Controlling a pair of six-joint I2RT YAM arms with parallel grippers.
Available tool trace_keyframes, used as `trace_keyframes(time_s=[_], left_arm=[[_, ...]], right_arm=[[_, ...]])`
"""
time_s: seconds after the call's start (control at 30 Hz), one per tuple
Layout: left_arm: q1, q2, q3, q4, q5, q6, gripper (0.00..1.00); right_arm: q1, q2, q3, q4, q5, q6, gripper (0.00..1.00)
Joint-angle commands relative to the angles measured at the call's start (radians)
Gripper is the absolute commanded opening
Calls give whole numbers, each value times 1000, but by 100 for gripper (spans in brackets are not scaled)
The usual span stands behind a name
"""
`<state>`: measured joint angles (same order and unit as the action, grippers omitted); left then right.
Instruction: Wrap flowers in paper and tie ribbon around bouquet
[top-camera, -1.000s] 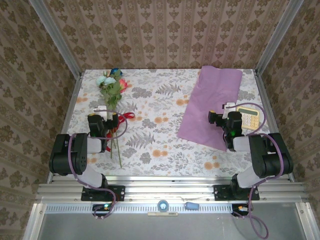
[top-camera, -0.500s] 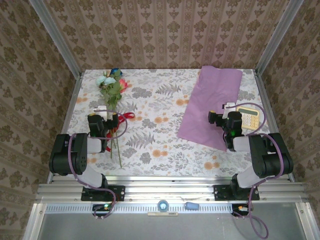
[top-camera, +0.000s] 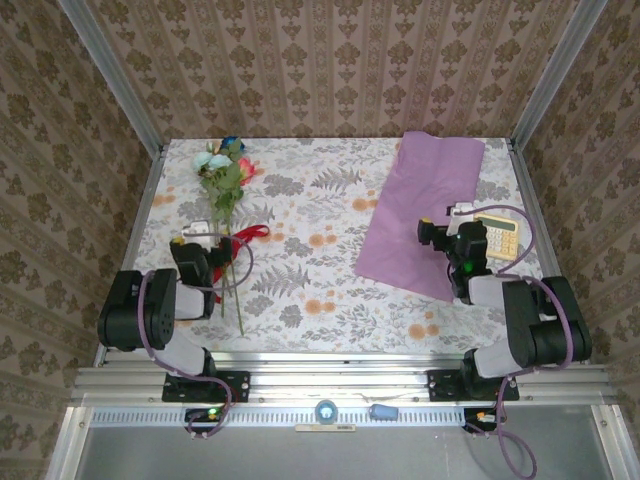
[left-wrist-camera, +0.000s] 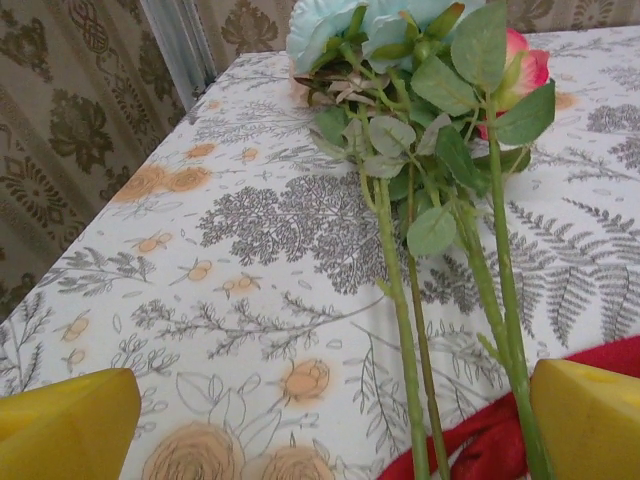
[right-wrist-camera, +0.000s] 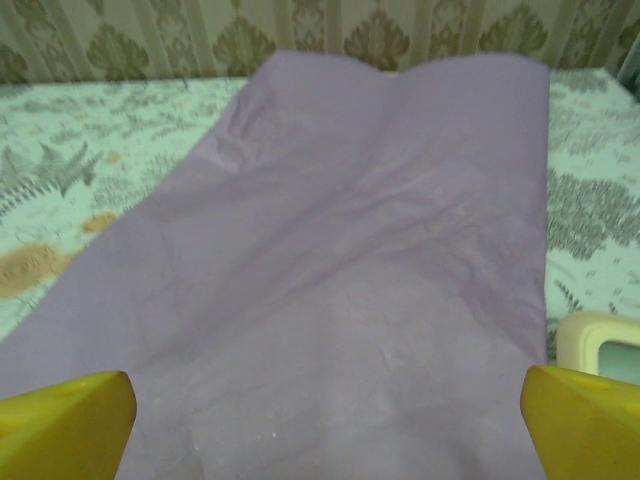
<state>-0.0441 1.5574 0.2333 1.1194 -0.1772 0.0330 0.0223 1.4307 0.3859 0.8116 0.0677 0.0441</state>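
Note:
The flowers (top-camera: 222, 170) lie bare at the table's left, heads far, thin stems running toward me; up close the heads and leaves (left-wrist-camera: 420, 70) fill the top of the left wrist view. The red ribbon (top-camera: 247, 234) lies across the stems, seen again as the ribbon (left-wrist-camera: 480, 445). My left gripper (top-camera: 205, 238) hovers open over the lower stems, left gripper (left-wrist-camera: 335, 425) empty. The lilac paper (top-camera: 425, 205) lies flat at the right. My right gripper (top-camera: 452, 222) stands open over its near part; paper (right-wrist-camera: 380, 250) lies below the right gripper (right-wrist-camera: 330, 425).
A cream calculator (top-camera: 500, 237) lies just right of the paper, its corner (right-wrist-camera: 600, 345) beside my right finger. Patterned walls and metal posts close in the flowered tablecloth (top-camera: 310, 270) on three sides.
My left gripper has drawn slightly back toward me, turning a little. The right arm's elbow shifted slightly right. Flowers, ribbon and paper lie as before.

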Motion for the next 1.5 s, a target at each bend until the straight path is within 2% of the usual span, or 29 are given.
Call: trace_keyframes(time_s=[0.0, 0.1, 0.17, 0.23, 0.3, 0.33, 0.37, 0.4, 0.43, 0.47, 0.53, 0.57, 0.63, 0.7, 0.77, 0.9, 1.0, 1.1, 1.2, 1.3, 1.47], left_arm=[[-73, -96, -7, 58, -119, 64, 100], [-138, -275, 36, -140, -231, 101, 100], [-165, -370, 75, -204, -265, 85, 100], [-229, -431, 157, -273, -321, 128, 100], [-301, -463, 256, -322, -397, 143, 100], [-342, -473, 326, -392, -491, 78, 100], [-376, -489, 405, -556, -596, -45, 100], [-404, -526, 519, -883, -625, -244, 100], [-391, -559, 613, -1171, -486, -376, 100], [-346, -573, 624, -1224, -363, -476, 100], [-205, -587, 556, -1129, 4, -683, 100], [-183, -587, 542, -1127, 54, -770, 100], [-233, -572, 579, -1227, 38, -795, 100], [-321, -540, 639, -1374, -24, -784, 100], [-394, -500, 679, -1506, -32, -829, 100], [-585, -419, 715, -1722, -85, -923, 100], [-714, -382, 681, -1743, -97, -991, 100], [-792, -346, 629, -1721, -49, -1089, 99], [-827, -314, 568, -1621, 39, -1138, 90], [-850, -313, 506, -1534, 80, -1202, 80], [-851, -409, 372, -1399, 98, -1282, 68]], right_arm=[[7, -92, -19, -29, 46, -14, 100], [18, -200, -9, -104, 98, -16, 100], [36, -285, 22, -158, 145, -44, 100], [59, -377, 110, -279, 200, -88, 100], [96, -449, 263, -475, 278, -74, 100], [110, -465, 365, -613, 330, -7, 100], [106, -469, 469, -782, 340, 123, 100], [96, -460, 587, -991, 325, 266, 100], [88, -446, 667, -1151, 299, 350, 100], [87, -442, 696, -1236, 307, 459, 100], [48, -455, 665, -1203, 108, 468, 100], [49, -458, 664, -1212, 78, 468, 100], [85, -440, 695, -1317, 100, 500, 99], [136, -400, 734, -1441, 126, 500, 92], [203, -351, 763, -1541, 155, 497, 86], [407, -270, 758, -1634, 204, 507, 82], [568, -183, 738, -1651, 226, 512, 82], [661, -52, 741, -1656, 183, 516, 83], [717, 116, 790, -1658, 143, 508, 82], [769, 250, 855, -1657, 162, 478, 86], [777, 406, 928, -1662, 219, 453, 88]])
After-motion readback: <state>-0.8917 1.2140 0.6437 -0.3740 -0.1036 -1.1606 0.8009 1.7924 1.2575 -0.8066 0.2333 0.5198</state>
